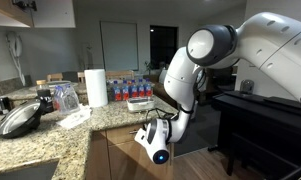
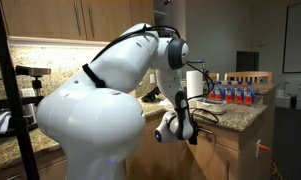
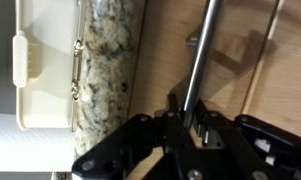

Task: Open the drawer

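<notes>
Wood drawer [image 3: 240, 90] front sits just under the granite counter [image 3: 105, 70] edge. Its silver handle [image 3: 202, 60] looks rigid, smooth and probably slippery. The gripper [image 3: 193, 125] seems clamped around that bar, though the view is tight. A hold near the bar's middle should pull straightest.

drawer [image 3: 165, 70]: matt light wood | handle [image 3: 201, 50]: smooth silver metal | countertop [image 3: 105, 70]: speckled polished granite

A speckled granite countertop [image 1: 52, 140] runs along the near left, with a paper towel roll [image 1: 96, 87] and bottles [image 1: 125, 90] farther back. Wooden wall cabinets [image 2: 100, 20] hang above; a dark piece of furniture [image 1: 265, 118] stands right over wood floor [image 1: 203, 165].
</notes>
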### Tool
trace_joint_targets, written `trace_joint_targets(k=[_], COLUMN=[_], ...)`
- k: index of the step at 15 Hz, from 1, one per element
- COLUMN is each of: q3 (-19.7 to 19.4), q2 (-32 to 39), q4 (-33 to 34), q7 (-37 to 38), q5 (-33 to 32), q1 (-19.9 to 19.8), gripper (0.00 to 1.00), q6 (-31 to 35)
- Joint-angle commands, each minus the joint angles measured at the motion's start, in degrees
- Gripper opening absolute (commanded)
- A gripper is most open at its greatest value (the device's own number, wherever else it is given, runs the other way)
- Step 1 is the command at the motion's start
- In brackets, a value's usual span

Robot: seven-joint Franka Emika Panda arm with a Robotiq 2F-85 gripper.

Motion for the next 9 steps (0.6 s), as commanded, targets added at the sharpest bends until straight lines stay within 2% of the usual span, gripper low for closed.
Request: trace_joint_targets(k=[1, 9], q3=[2.04, 3.06], q2=[0.36, 0.95], q4=[-2.19, -5.05], q7=[-1.61, 1.29], q5=[-0.23, -0.89], q1=[-0.68, 0.12], gripper=[0.10, 0.11], q6=[-1.06, -6.54])
